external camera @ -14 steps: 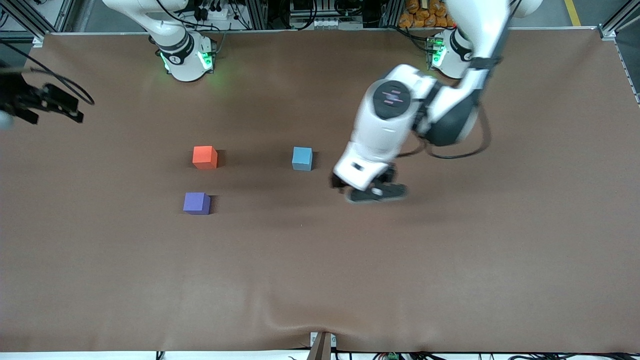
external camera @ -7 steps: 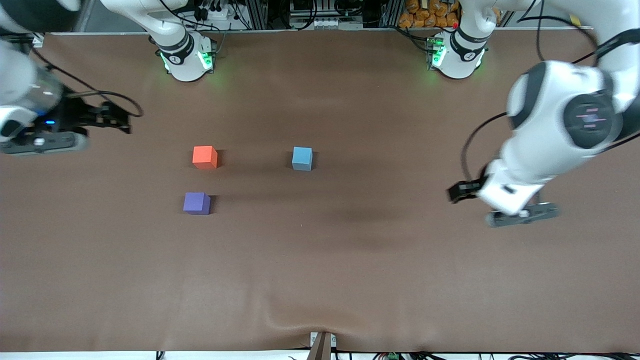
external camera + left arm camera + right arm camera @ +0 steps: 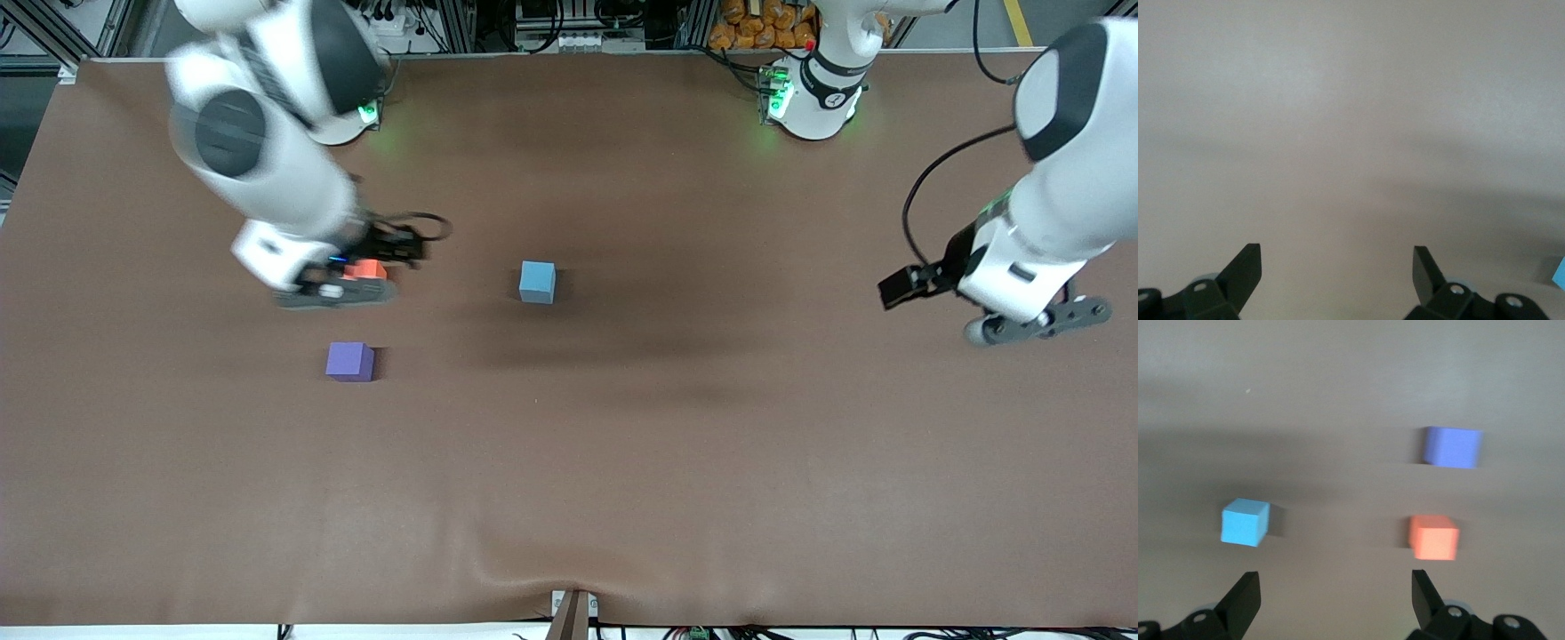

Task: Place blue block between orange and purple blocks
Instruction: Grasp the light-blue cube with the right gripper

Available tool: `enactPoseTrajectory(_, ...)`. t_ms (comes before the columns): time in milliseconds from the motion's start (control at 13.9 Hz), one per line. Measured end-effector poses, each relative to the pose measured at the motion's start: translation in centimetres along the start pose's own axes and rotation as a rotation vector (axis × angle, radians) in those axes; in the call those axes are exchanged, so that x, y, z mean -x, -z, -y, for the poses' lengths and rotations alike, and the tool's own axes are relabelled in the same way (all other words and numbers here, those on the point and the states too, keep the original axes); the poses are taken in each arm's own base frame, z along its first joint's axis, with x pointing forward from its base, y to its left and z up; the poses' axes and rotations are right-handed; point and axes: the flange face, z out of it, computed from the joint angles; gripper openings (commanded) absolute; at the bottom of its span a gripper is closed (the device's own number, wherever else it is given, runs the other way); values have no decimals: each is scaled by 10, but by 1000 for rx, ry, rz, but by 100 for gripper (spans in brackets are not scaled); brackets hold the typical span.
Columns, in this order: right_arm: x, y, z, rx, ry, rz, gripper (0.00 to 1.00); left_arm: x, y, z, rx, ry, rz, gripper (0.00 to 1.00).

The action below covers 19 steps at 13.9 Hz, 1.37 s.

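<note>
Blue block (image 3: 537, 282) looked light, stiff — pinch flat sides; right claw (image 3: 1331, 593) wide over orange block (image 3: 366, 269), left claw (image 3: 1337, 270) wide, waiting.

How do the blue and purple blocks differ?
The blue block is light sky-blue; the purple block is darker violet. The blue one sits farther from the front camera and nearer the left arm's end of the table. Both are plain cubes of the same size, untouched.
</note>
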Motion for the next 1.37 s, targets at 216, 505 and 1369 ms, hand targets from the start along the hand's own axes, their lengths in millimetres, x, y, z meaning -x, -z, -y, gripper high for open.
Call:
enactPoseTrajectory(216,0,-79,71,18,31,30,100,24,22,14,-5,-75,7,100)
enactPoseTrajectory(505,2,-153,115,-12,-22,63,100,40,42,30,-7,-149,19,100)
enactPoseTrajectory(1369,40,-239,152,-12,-183,23,100,46,76,47,-4,-237,-33,100)
